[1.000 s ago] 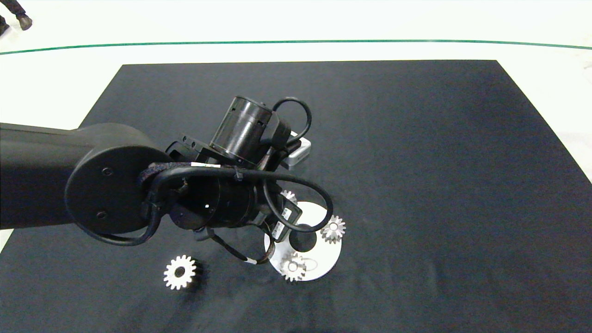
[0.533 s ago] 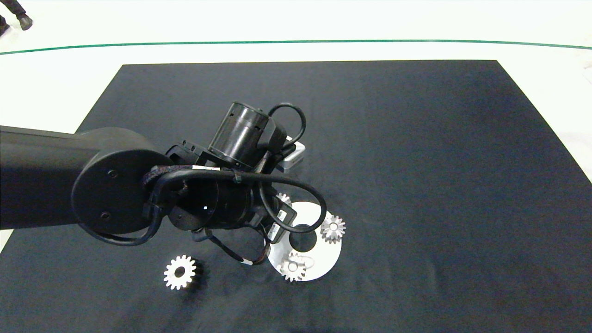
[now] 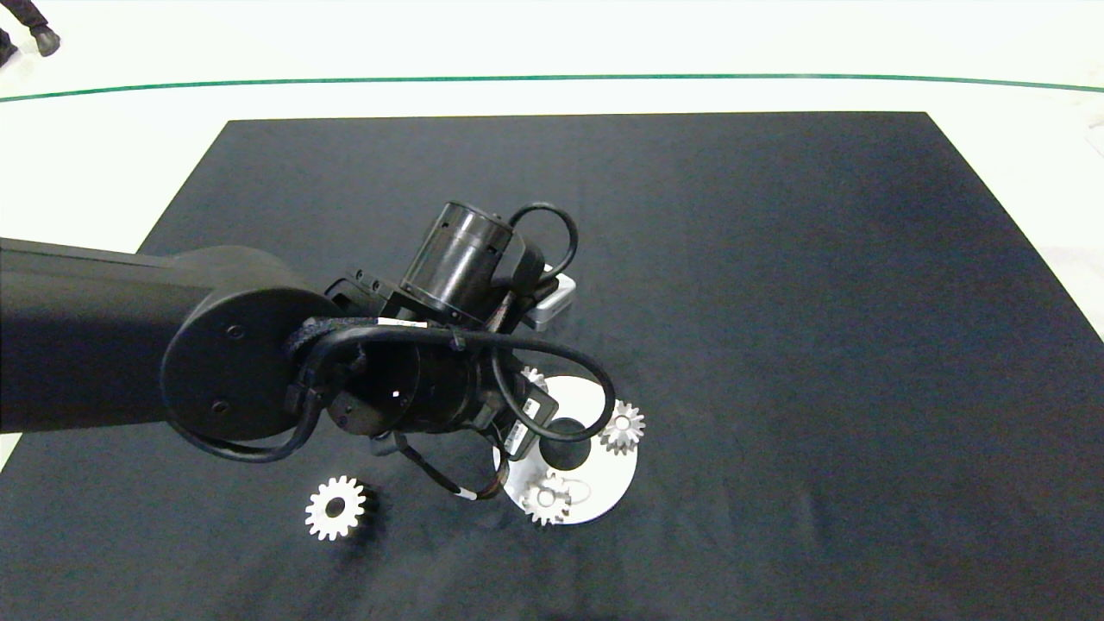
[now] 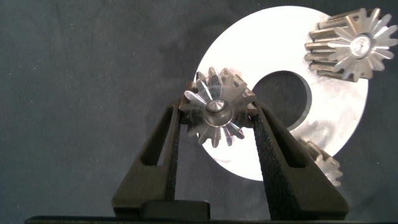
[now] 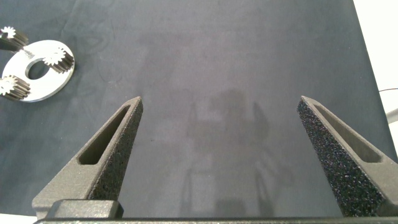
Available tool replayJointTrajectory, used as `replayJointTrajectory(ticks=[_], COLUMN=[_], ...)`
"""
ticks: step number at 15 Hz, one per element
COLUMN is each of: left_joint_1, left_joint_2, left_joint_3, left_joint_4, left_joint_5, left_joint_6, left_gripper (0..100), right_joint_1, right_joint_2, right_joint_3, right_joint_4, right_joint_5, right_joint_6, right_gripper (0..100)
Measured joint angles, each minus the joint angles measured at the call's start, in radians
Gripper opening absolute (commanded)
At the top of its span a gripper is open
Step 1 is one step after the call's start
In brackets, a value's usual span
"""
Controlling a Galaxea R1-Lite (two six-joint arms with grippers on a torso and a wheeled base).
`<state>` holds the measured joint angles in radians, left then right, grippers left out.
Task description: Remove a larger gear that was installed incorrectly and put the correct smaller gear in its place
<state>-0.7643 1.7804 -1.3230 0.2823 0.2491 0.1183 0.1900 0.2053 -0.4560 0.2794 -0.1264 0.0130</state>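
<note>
On the black mat (image 3: 776,302), the left end effector (image 4: 217,118) grips the smaller gear (image 4: 216,112).

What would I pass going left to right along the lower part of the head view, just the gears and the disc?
larger gear lying alone on the black mat → gear at the disc's near edge → silver disc → gear at the disc's right edge. The gear under the left arm is left out.

A black cloth mat (image 3: 776,302) covers most of a pale, brightly lit floor (image 3: 552,39), with a thin green line (image 3: 552,78) curving across the far side. In the far left corner, a person's dark shoe (image 3: 43,39) edges into view.
</note>
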Motion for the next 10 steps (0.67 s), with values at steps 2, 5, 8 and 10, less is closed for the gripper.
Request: replayJointTrajectory(ticks=[2,5,8,10], left_joint_1=[0.001,0.004,0.005,0.005], left_joint_2=[0.005,0.013,0.021,0.022], left_joint_3=[-0.002,-0.003,-0.003,-0.003], left_joint_4=[-0.001,-0.002,-0.004,-0.003], left_joint_5=[0.0,0.0,0.001,0.0], left_joint_6=[-0.001,-0.001,-0.002,-0.008], left_gripper=[7,100,100,100], right_joint_1=[0.0,0.0,0.0,0.0], right_joint_2=[-0.002,-0.004,-0.008,-0.009], right_joint_3=[0.0,0.0,0.001,0.002], right_joint_4=[0.0,0.0,0.0,0.0], right_joint_5=[0.0,0.0,0.0,0.0], right_joint_6=[0.0,0.0,0.0,0.0], right_gripper=[100,100,100,100])
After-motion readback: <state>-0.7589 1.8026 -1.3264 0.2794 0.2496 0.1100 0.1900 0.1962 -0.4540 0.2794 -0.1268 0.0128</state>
